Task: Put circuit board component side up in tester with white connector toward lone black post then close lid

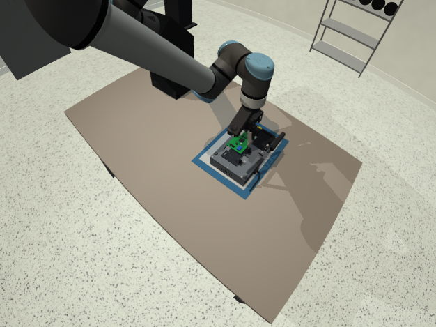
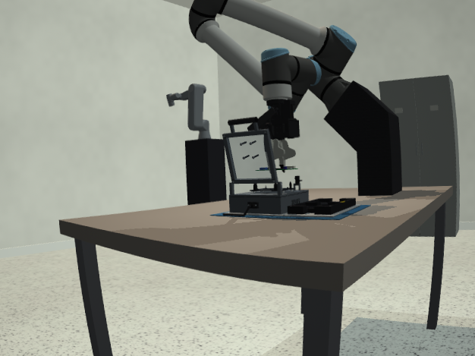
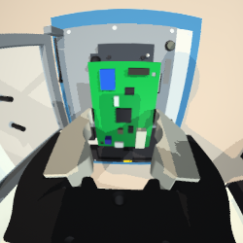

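My gripper (image 1: 244,134) is shut on the green circuit board (image 1: 238,143) and holds it flat, component side up, in the air above the grey tester (image 1: 235,162). In the wrist view the fingers clamp the board (image 3: 125,104) by its near end, where its white connector (image 3: 141,139) sits. From the side the board (image 2: 277,168) hangs level, clearly above the tester (image 2: 268,199). The tester's see-through lid (image 2: 250,155) stands open and upright; in the wrist view it (image 3: 24,97) is at the left. A black post (image 3: 170,45) shows beyond the board's far right corner.
The black tray (image 1: 263,139) lies next to the tester on the blue mat (image 1: 203,159). The lid's black handle (image 2: 242,121) rises close to the gripper. A cable (image 1: 254,180) leaves the tester's side.
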{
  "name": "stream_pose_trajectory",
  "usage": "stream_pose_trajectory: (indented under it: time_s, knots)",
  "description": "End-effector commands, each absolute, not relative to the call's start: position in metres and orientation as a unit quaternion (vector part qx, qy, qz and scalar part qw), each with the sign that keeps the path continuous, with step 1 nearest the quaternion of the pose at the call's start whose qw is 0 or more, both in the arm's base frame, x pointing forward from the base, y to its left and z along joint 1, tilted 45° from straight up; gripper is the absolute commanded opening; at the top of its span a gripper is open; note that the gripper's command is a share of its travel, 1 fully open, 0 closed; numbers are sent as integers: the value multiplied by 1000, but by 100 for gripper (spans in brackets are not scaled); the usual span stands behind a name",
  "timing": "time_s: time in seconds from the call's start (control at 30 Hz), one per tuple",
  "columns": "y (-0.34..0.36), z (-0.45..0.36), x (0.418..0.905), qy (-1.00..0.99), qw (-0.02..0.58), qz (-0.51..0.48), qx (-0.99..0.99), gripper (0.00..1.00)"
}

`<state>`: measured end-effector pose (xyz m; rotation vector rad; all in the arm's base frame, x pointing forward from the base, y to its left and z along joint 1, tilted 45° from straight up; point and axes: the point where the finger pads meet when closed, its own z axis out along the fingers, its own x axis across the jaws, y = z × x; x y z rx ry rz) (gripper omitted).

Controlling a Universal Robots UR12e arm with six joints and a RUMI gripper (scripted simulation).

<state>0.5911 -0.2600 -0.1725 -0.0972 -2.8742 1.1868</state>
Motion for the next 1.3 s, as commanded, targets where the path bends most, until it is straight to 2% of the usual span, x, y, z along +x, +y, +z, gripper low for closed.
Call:
stream_pose_trajectory:
  time_s: [0.0,1.27]
  knots:
    - [-266,-164,586,-924,15,380,-29,39]
    - [-270,-158,584,-924,15,381,-29,39]
